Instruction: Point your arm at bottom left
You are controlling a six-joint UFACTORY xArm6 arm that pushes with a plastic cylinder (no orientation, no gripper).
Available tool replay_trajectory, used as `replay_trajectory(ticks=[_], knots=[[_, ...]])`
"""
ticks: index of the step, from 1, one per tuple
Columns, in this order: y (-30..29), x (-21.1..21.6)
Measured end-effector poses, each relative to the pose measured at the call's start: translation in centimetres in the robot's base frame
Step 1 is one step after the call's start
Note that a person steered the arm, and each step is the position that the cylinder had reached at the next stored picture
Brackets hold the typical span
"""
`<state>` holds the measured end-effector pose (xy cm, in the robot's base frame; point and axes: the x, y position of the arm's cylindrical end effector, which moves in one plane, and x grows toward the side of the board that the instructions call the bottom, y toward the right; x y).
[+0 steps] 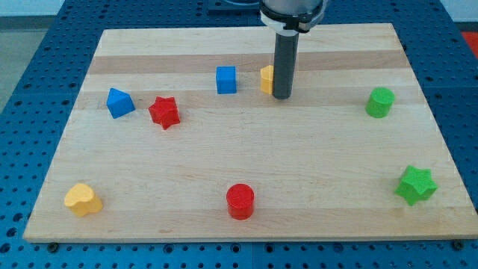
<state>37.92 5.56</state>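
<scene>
Camera view: my tip [281, 96] upright

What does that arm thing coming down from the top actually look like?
Only its end shows: a wider dark collar with a pale metal rim at the view's top, then a straight, smooth, dark grey rod down to my tip, which is blunt and flat. No cables, markings or fingers are visible.

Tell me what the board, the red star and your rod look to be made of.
Board: pale wood, going by the grain and joined planks, smooth matt finish.
Red star: probably moulded plastic or painted wood; uniform colour, slight sheen.
Rod: dark, matt, likely metal or plastic; my tip rests beside a partly hidden yellow block.
</scene>
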Motion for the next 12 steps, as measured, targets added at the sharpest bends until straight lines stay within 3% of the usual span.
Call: replay_trajectory(ticks=[1, 2, 3, 7, 10, 12], knots=[[0.2, 1.7], [0.4, 8.1], [0.4, 8.1], [-17.7, 8.8], [-21.3, 8.8], [-27.8, 11.9]])
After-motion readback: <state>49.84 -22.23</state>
